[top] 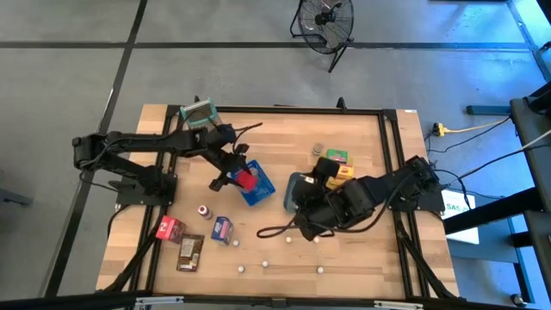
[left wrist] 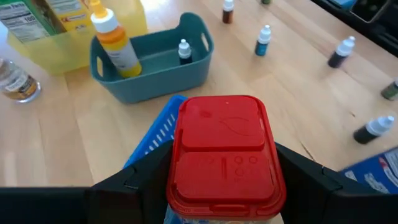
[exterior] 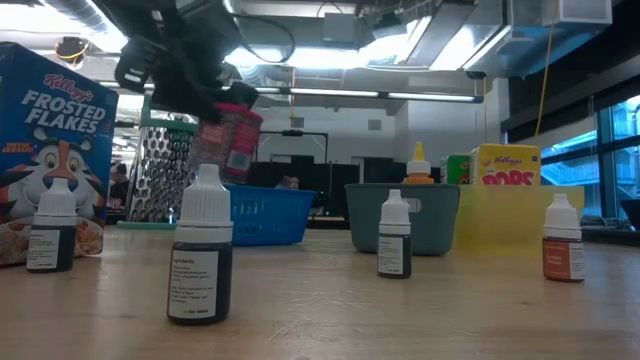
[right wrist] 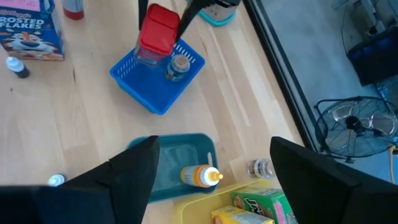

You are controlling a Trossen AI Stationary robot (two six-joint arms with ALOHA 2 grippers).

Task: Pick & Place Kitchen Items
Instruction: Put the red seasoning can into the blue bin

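**Inspector:** Red-lidded jar [left wrist: 225, 155], clear body, is clamped between the left gripper [top: 241, 178] fingers [left wrist: 134, 180] and hangs above the blue basket [right wrist: 134, 78], which sits left of centre in the high view. In the right wrist view a smaller jar [right wrist: 178, 66] already stands inside that basket.

**Operator:** So the step in hand is the drop?

**Inspector:** That is my reading: placing into the basket. Judged from the right wrist view, the jar hangs over the basket's upper-left part, beside the smaller jar rather than on it. I would lower it straight down into the bare part of the floor and keep it upright, since a tall jar with a heavy lid would likely tip if let go high or tilted.

**Operator:** And the right arm?

**Inspector:** Right gripper [right wrist: 211, 163] waits at centre-right of the high view, fingers spread wide and holding nothing, above the teal bin [right wrist: 180, 158] that holds an orange-capped squeeze bottle [right wrist: 200, 177]. It is well apart from the basket, so no clash looks likely.

**Operator:** Other risks?

**Inspector:** The basket looks light; a finger brushing its wall could shift it on the surface [top: 362, 258]. Part the fingers only once the jar base rests, then lift clear vertically. Dropper bottles [exterior: 201, 250] and a Frosted Flakes box [exterior: 55, 150] remain out on the surface.
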